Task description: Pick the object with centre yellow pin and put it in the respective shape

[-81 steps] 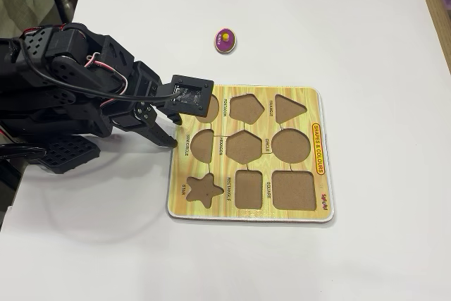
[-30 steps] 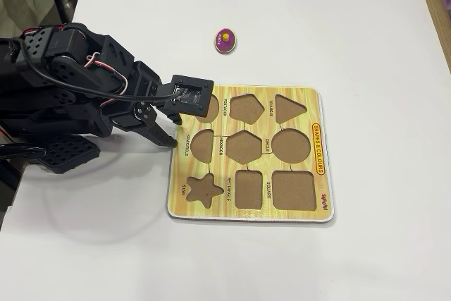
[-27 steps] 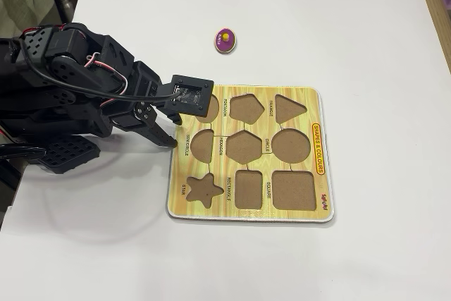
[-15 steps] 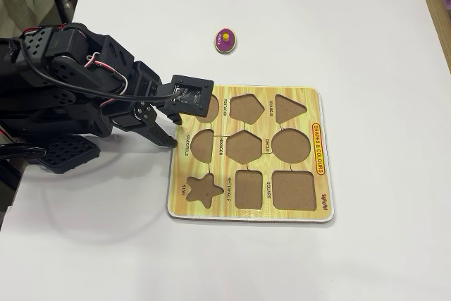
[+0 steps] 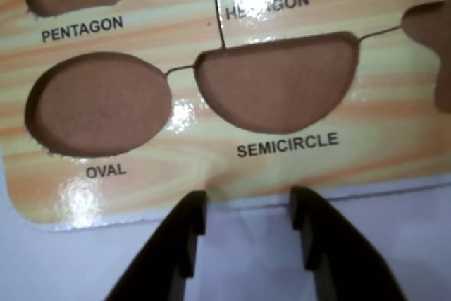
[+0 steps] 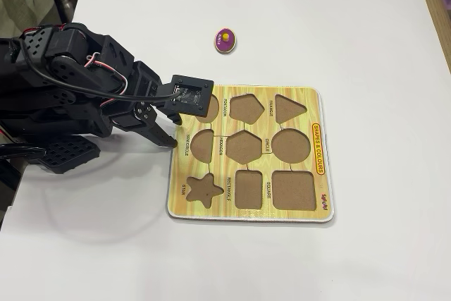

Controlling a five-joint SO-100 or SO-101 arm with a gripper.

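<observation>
— One small oval wooden piece with a purple face, tan rim and yellow knob (image 6: 225, 39) lies alone on the white desk (image 6: 338, 26), in the upper middle of the fixed view. Which way does it run?

— Its long axis runs roughly up and down in that frame, tilted slightly. It lies flat, knob up, well apart from the yellow wood-grain shape board (image 6: 320, 202) below it.

— And the black two-finger gripper (image 5: 246, 209)?

— In the wrist view the fingers (image 5: 189, 216) are spread, nothing between them, just off the board's near edge below the semicircle cutout (image 5: 278, 82).

— The brown oval cutout (image 5: 99, 103)?

— Empty, left of the semicircle in the wrist view, its long axis across the frame. In the fixed view the arm's wrist camera housing (image 6: 190, 95) covers most of it, at the board's upper left corner.
</observation>
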